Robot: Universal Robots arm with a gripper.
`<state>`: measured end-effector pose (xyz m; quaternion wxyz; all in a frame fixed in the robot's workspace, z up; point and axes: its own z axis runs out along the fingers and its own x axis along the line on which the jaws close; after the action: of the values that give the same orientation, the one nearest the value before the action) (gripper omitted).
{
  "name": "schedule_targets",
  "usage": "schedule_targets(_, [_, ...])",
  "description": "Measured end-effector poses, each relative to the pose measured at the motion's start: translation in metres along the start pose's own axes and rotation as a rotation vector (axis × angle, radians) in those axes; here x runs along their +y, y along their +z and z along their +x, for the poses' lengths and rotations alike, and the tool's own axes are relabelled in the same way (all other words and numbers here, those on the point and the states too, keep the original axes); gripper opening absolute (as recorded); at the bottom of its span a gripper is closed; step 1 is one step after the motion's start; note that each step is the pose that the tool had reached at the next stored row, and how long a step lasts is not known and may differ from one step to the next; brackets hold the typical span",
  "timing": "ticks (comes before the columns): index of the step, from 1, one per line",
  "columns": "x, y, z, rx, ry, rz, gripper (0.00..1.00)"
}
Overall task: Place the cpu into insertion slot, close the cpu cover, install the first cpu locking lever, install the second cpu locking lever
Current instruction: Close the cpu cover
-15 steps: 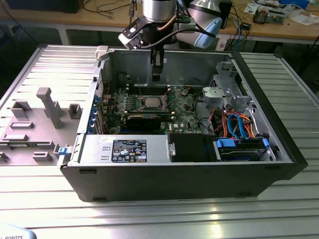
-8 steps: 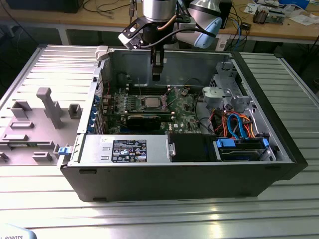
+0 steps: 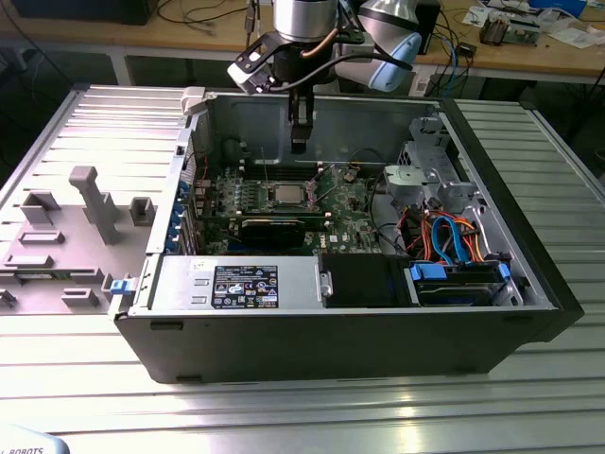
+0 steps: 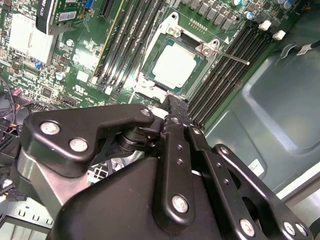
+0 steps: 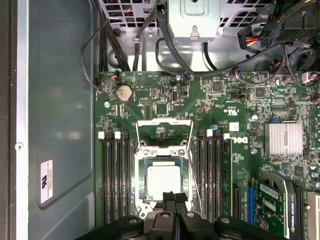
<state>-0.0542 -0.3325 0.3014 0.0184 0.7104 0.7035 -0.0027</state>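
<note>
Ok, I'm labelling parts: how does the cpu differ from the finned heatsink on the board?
The cpu has a smooth flat top; the finned heatsink is ribbed. The cpu sits in the insertion slot between memory slots; the heatsink stands beyond them. Both are silvery.

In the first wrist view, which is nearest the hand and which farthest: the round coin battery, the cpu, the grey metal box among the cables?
1. The cpu, right beside the hand.
2. The coin battery, farther out on the green board.
3. The grey metal box, beyond the board's edge among black cables.
</note>
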Motion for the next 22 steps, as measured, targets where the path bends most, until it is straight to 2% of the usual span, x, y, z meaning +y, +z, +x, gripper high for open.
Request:
schedule_targets(9, [0.0071,0.0001,0.0001,0.0000,0.000,0.0000,0.11])
schedule_targets(22, [0.0085,0.0002,0.0001,0.0000,0.000,0.0000,0.11])
